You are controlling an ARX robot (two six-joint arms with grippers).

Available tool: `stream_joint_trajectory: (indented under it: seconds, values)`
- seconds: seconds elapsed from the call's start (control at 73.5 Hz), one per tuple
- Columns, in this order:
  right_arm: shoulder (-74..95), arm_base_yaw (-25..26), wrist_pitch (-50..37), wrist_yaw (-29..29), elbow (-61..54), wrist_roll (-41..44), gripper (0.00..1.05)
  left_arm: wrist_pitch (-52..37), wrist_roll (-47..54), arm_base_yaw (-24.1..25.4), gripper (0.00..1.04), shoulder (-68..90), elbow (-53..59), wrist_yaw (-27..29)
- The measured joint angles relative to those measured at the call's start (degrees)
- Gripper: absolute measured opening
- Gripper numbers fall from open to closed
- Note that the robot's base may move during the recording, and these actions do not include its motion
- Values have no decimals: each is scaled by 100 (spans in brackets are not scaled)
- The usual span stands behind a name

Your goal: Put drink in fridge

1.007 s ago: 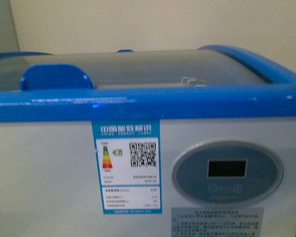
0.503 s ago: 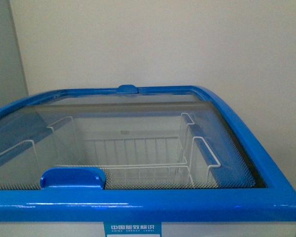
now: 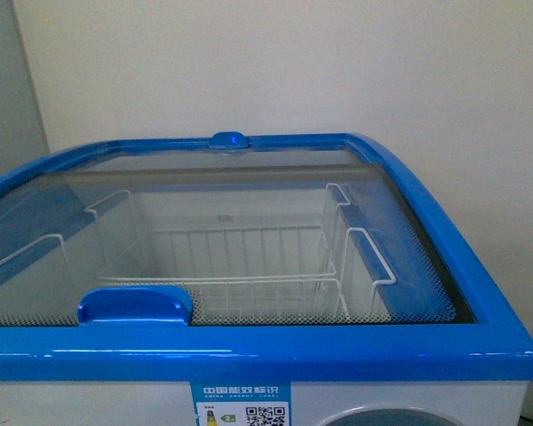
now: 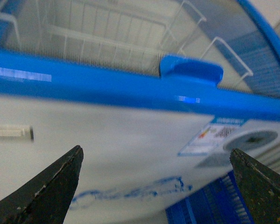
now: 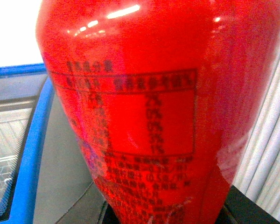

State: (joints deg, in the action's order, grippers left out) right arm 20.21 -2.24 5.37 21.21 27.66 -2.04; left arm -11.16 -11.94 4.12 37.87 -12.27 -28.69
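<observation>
Across the top of the fridge (image 3: 249, 353) the glass lid (image 3: 249, 200) looks shut over the wire baskets (image 3: 249, 271), so nothing can go in yet. We do not see the drink (image 5: 144, 107) from the front. Its red label fills the right wrist view, with the fridge's blue rim just beyond it. We judge that the right gripper is clamped on it, though the jaws are hidden behind the bottle. The left gripper (image 4: 155, 151) hangs with fingers spread wide and empty, facing the fridge's white front below the lid's handle (image 3: 135, 304).

The main risk, as we see it, is bringing the drink down before the lid is slid back, which would knock the bottle against the glass. The handle is low and rounded, so the left fingers could skid off it and leave the lid only partly open. The bottle looks glossy, so a bump on the rim might twist it loose in the grip.
</observation>
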Motion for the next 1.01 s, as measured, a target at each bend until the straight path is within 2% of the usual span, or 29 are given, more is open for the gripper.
stream_joint_trajectory:
  seconds: [0.136, 0.259, 0.422, 0.544, 0.68, 1.007]
  values:
    - [-2, 0, 0, -26, 0, -2, 36, -1189, 323, -284, 97, 1272, -695, -74]
    - [-2, 0, 0, -15, 0, -7, 36, -1744, 887, -520, 97, 2144, -1370, -332]
    - [-2, 0, 0, -20, 0, -9, 36, -1947, 3261, -918, 97, 3355, -2251, -1036]
    - [0, 0, 0, -20, 0, -9, 36, -1681, 4999, -992, 97, 3904, -2540, -1453]
    - [-2, 0, 0, -20, 0, -9, 36, -1290, 6537, -1029, 97, 4387, -2879, -1543]
    - [0, 0, 0, -20, 0, -9, 36, -190, 7893, -1244, 97, 4944, -3687, -1484]
